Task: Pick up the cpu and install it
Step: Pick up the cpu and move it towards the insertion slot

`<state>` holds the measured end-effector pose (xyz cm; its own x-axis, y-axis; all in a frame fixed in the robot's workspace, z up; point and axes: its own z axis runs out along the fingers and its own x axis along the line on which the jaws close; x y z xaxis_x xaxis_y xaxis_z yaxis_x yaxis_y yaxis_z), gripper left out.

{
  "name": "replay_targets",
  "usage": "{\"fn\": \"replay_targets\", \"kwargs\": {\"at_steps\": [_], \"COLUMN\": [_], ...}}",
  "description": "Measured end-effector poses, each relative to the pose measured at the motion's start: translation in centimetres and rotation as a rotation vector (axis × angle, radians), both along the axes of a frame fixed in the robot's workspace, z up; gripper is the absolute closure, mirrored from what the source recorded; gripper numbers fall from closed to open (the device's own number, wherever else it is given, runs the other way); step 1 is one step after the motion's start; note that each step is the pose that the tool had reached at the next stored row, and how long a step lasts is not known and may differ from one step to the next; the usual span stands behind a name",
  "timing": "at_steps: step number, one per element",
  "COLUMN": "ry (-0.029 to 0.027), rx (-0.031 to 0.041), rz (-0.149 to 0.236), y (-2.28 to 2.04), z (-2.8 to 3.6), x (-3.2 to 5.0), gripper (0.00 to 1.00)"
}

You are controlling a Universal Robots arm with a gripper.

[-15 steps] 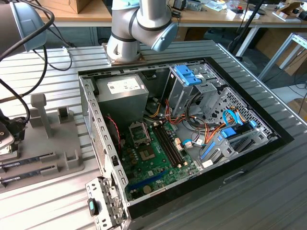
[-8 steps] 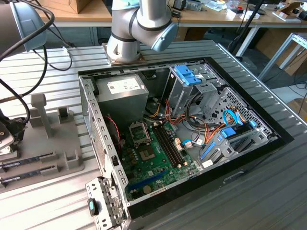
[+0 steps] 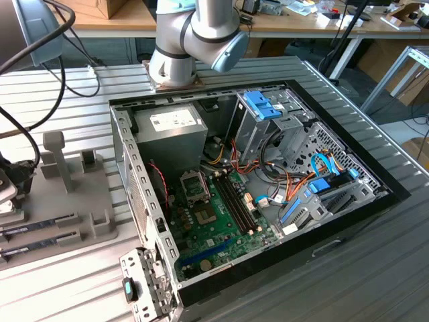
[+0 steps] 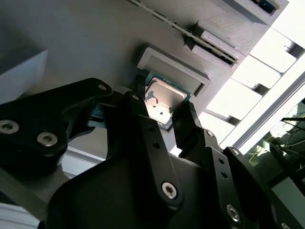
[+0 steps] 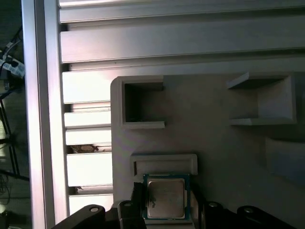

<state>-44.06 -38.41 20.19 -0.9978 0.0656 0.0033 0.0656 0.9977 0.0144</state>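
Edges of the cpu [image 5: 165,199] sit clamped between the jaws, atop the grey holder [image 5: 214,143].

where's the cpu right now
In both wrist views, the small silvery square cpu with a green rim lies flat on the grey fixture, right beside its raised ledge.

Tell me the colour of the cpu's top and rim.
The cpu has a silvery-grey top and thin green rim; clearest in the first wrist view.

One gripper [image 4: 161,109], one cpu [image 5: 165,196] pinched between its jaws; two memory sticks [image 3: 39,225] near them, one computer case [image 3: 131,168] well apart.
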Motion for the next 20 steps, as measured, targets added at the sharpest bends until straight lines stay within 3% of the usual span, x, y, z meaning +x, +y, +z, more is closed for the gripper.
{"fn": "replay_targets", "kwargs": {"at_steps": [9,13,14,16,19,20], "ry": [0.0001,0.0001,-0.0001,-0.0002,-0.0001,0.0000], "rx": [0.0025,0.0058,0.0075,0.0088,0.0101,0.0101], "rz": [0.000,0.000,0.000,0.000,0.000,0.000], "y": [0.00,0.00,0.00,0.00,0.00,0.00], "z": [2.16,3.48,4.34,5.31,8.11,8.75], "x": [0.00,0.00,0.00,0.00,0.00,0.00], "gripper": [0.53,0.53,0.53,0.53,0.53,0.53]}}
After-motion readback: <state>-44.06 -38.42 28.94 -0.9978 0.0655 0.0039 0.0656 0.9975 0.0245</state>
